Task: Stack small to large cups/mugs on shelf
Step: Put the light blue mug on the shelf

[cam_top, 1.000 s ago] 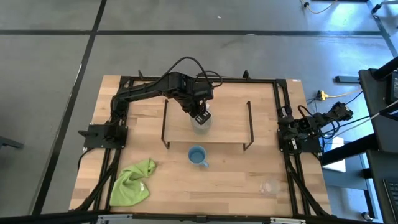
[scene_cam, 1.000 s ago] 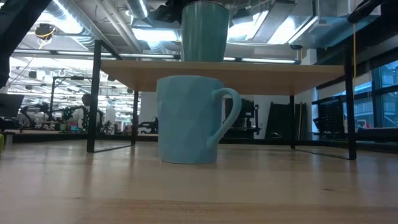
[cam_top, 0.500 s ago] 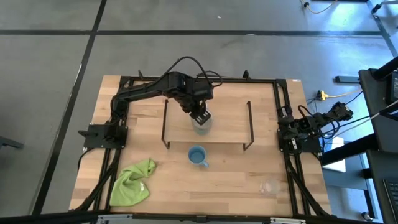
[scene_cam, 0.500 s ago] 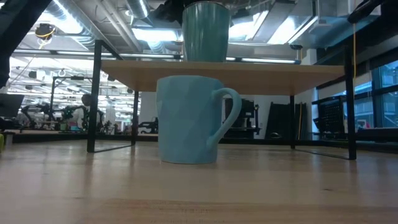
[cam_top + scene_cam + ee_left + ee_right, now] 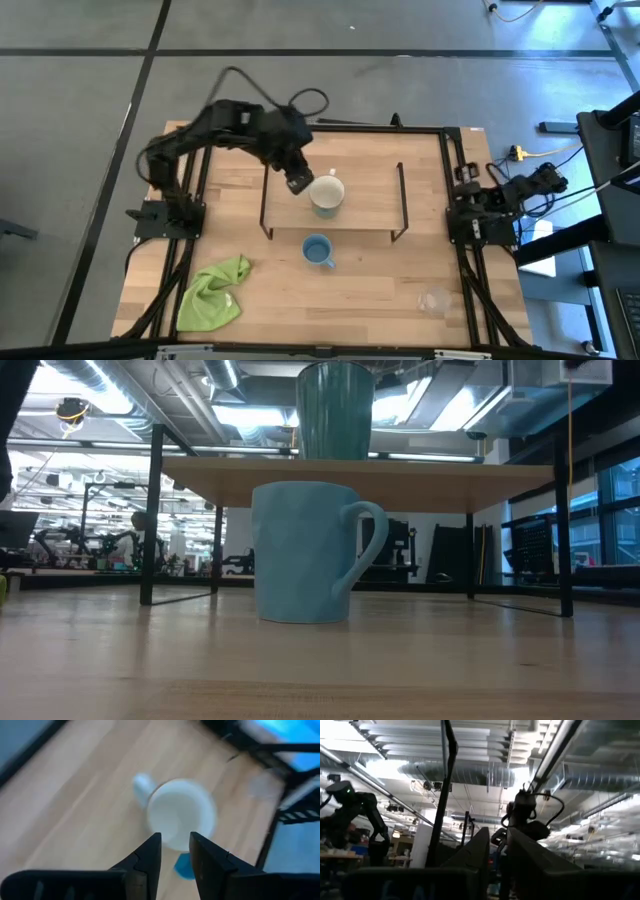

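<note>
Left hand (image 5: 297,183) withdrawn from the cream-white mug (image 5: 327,194).
The mug stood on the shelf (image 5: 370,200); the hand, slightly open and empty, hung just beside it; the right hand was slightly open and empty.

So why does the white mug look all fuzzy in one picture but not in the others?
In the left wrist view the cream mug is smeared and soft, as is the wood around it, while the left gripper fingers look sharper. In the high view the mug on the shelf is crisp. In the low view, bright ceiling lights glare behind it.
</note>
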Robot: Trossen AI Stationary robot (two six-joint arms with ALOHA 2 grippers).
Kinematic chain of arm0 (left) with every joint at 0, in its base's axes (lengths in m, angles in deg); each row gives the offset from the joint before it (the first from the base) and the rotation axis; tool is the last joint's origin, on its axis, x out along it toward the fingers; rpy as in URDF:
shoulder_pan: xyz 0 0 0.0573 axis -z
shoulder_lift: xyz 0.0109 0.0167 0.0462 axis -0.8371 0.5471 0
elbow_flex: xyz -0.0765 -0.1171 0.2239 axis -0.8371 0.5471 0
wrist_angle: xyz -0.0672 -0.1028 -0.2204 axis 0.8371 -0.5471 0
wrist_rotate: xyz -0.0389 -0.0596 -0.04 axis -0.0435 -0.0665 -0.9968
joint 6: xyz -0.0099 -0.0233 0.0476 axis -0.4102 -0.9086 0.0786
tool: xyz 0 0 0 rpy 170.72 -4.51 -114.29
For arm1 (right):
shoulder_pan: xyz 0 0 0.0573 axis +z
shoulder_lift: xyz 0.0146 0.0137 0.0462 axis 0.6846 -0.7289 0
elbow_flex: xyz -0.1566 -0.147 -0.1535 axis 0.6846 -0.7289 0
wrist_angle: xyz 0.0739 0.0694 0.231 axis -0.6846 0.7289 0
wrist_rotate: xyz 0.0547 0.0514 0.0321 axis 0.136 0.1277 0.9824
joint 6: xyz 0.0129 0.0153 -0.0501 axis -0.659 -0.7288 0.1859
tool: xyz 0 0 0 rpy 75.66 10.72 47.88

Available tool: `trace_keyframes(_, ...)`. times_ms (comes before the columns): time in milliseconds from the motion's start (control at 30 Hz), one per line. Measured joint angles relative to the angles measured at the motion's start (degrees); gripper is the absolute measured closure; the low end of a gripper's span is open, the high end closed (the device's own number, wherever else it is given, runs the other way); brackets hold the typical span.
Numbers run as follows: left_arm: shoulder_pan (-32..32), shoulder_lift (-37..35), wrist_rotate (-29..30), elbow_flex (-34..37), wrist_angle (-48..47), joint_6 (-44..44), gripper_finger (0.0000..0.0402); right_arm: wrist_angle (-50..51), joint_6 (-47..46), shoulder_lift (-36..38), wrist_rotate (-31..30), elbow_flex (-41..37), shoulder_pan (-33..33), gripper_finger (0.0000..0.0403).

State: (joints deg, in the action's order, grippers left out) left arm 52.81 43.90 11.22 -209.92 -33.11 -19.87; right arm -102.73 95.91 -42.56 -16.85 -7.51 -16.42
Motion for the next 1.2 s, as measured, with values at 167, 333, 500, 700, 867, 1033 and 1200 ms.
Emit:
trace_keyframes(167,3.1,-6.0,1.0,0.0,3.5,7.4,0.0307,23.5,-4.6,-1.7,-2.7,13.2,0.0,0.0331)
trace_keyframes(333,5.0,-10.2,3.4,0.0,3.9,9.2,0.0307,47.1,-18.0,-11.5,-8.9,28.0,0.0,0.0331)
trace_keyframes(500,7.2,-11.8,7.2,0.0,1.9,11.0,0.0307,53.7,-12.3,-27.0,-7.8,45.1,0.0,0.0331)
trace_keyframes(700,8.6,-12.1,10.1,0.1,-2.1,7.7,0.0307,74.1,-14.5,-40.6,-14.3,67.2,-0.1,0.0331)
trace_keyframes(867,10.4,-11.2,12.2,0.1,-2.1,1.2,0.0307,75.3,-28.8,-46.3,-9.5,78.8,0.0,0.0331)
trace_keyframes(1033,10.9,-11.1,12.8,0.1,-1.8,4.1,0.0307,69.3,-30.6,-49.6,-5.6,85.5,0.0,0.0331)
trace_keyframes(1200,10.9,-11.3,9.9,0.1,-1.3,1.8,0.0307,63.2,-29.7,-50.1,-5.6,90.5,0.0,0.0331)
